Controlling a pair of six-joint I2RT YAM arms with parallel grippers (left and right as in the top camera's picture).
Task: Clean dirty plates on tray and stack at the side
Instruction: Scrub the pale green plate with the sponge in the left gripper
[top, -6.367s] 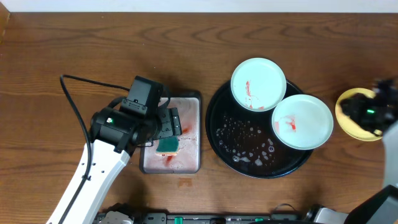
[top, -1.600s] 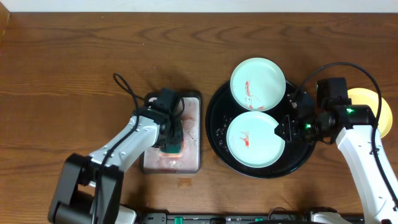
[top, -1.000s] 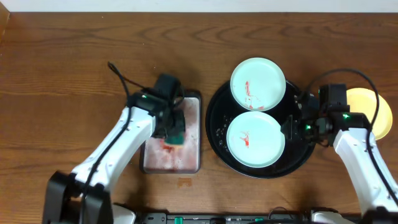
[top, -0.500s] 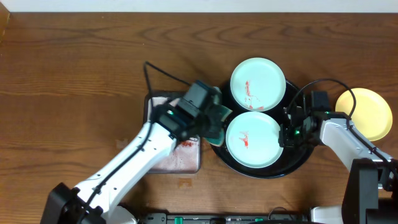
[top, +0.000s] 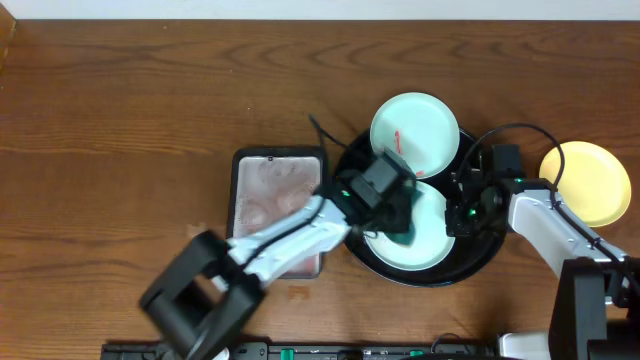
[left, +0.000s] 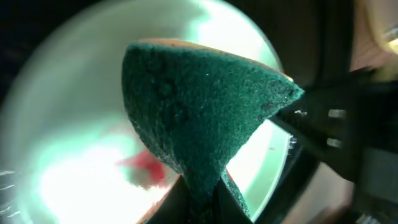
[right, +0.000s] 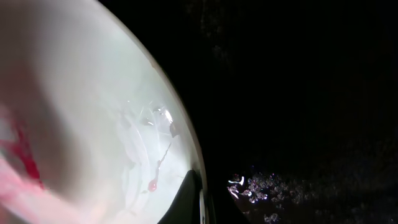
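From above, the left gripper (top: 397, 222) reaches across onto the black tray (top: 478, 262) and is clenched on a green sponge (top: 398, 236), which it holds above the near plate (top: 432, 250), a pale mint one lying in the tray's front half. The right gripper (top: 458, 212) sits at that plate's right edge, closed on its rim. The far plate (top: 425, 130), also mint, lies at the tray's back edge with a red smear (top: 397, 140) on it. A yellow plate (top: 585, 183) rests on the wooden table (top: 120, 130) just to the right of the tray, and a silver pan (top: 270, 195) lies on the tray's left, under the left arm. In the left wrist view, the sponge (left: 199, 118) is pinched into a folded wedge between the fingers at the bottom of the frame, above the near plate (left: 68, 143), where a red smear (left: 146, 163) shows; the dark right gripper (left: 339, 140) is at the plate's edge. In the right wrist view, a dark fingertip (right: 191, 193) is clamped on the plate's white rim (right: 168, 124), with the wet black tray (right: 298, 81) beside it.
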